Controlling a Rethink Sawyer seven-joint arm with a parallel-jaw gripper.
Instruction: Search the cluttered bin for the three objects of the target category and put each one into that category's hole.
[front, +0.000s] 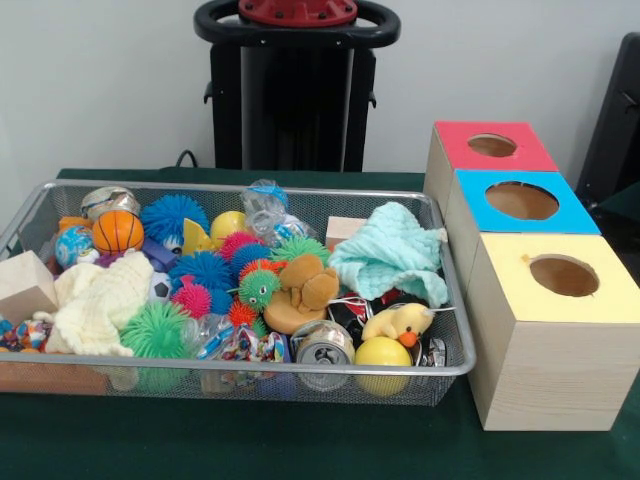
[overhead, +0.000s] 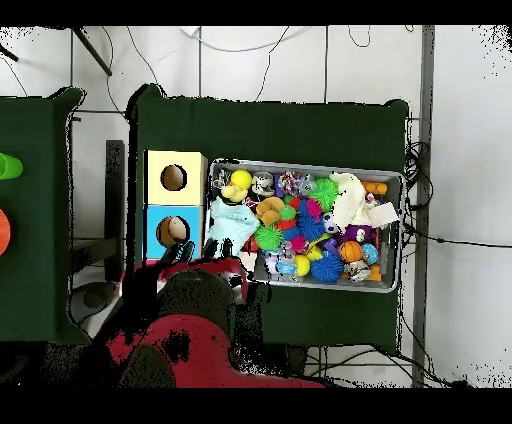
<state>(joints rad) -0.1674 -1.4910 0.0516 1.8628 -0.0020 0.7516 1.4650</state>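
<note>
The bin (front: 240, 187) is a wide silver wire-mesh basket on the green table, full of mixed toys; it also shows in the overhead view (overhead: 300, 165). The hole (front: 492, 145) is the round opening in the red-faced wooden box, the farthest of three boxes right of the bin. In the overhead view the red and black arm (overhead: 200, 300) covers that box. The gripper shows in the overhead view. The front view shows only the black pedestal (front: 297, 90) behind the bin.
The blue-faced box (front: 522, 200) and yellow-faced box (front: 563, 275) stand nearer the camera. The bin holds spiky balls (front: 172, 215), a small basketball (front: 118, 231), a teal cloth (front: 390, 252), a cream knit (front: 100, 295), a duck plush (front: 400, 322), a can (front: 322, 345) and a wooden block (front: 25, 285).
</note>
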